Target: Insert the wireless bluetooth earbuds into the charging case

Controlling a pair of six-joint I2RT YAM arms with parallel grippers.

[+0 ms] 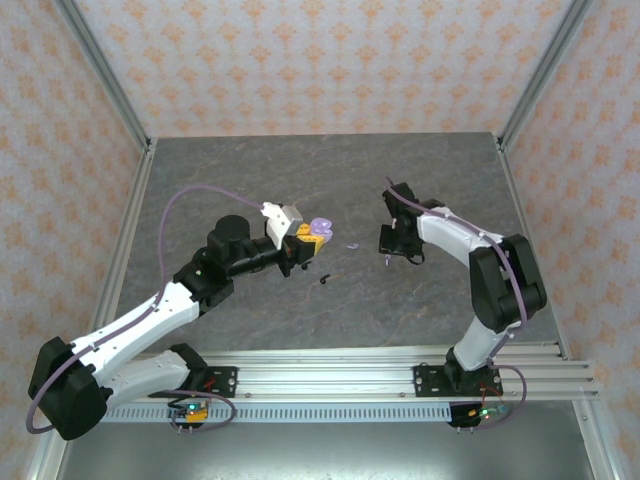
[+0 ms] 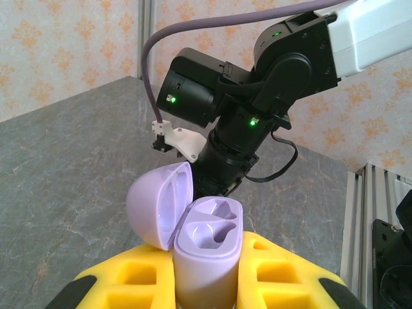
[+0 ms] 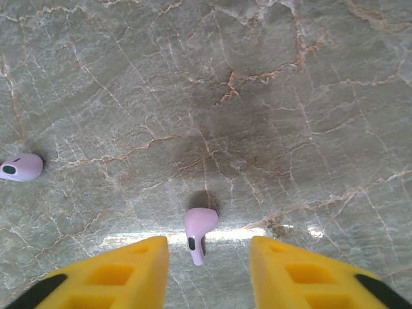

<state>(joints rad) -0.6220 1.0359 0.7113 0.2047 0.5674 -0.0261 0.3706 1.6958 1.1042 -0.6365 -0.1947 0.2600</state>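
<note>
The left end effector (image 2: pixel 206 286) is clamped on the open lavender case (image 2: pixel 209 241), both wells empty; if that grip slips or tilts, the wells will be hard to hit. Further right, an off-centre close could flick the tiny earbud (image 3: pixel 199 228) away: the right end effector (image 3: pixel 206 257) stands part open astride it on the tabletop (image 3: pixel 290 96), touching nothing, with another lavender earbud (image 3: pixel 21 167) lying apart.

High rear overview of table (image 1: pixel 300 180); left wrist level toward right arm (image 2: pixel 283 71); right wrist close above table
</note>
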